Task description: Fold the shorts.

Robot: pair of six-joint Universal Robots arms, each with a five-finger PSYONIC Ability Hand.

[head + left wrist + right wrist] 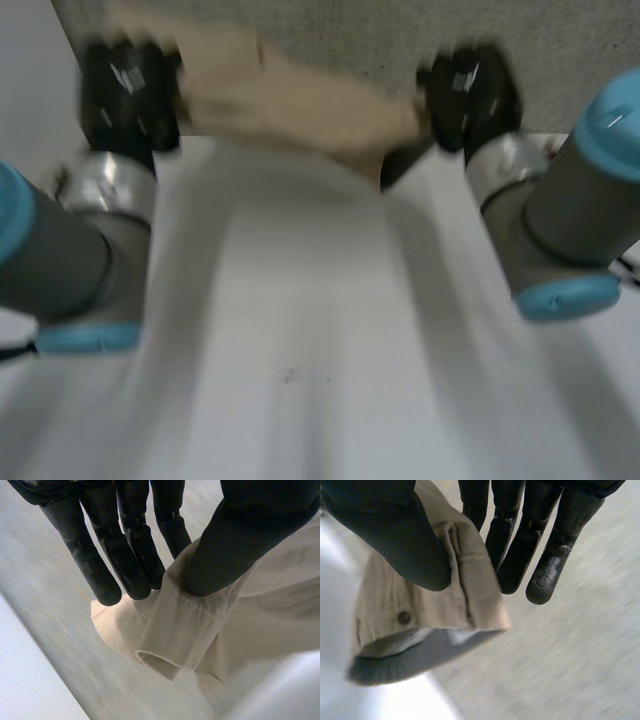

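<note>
Where the white counter [300, 350] meets a grey textured surface [350, 30] at the top of the head view, a pair of beige shorts [290, 100] stretches across the upper middle of the frame between two black robot hands. The left hand [130, 90] is in the upper left and the right hand [470, 95] in the upper right. The left arm [60, 250] and right arm [570, 220], grey with light-blue caps, come in from the two sides. In the left wrist view, the left hand pinches one end of the shorts: its thumb [235, 545] presses the cloth against nearly straight fingers [100, 565]. A stitched hem [195, 607] hangs just below the thumb, and its edge curls into a small open loop. In the right wrist view, the right hand grips the other end the same way. Its thumb [405, 545] pins the thick waistband [470, 600] against the fingers [545, 570], which are only slightly bent. A small dark button [404, 617] sits on the cloth just past the thumb's tip. The middle of the shorts hangs clear of the counter.
</note>
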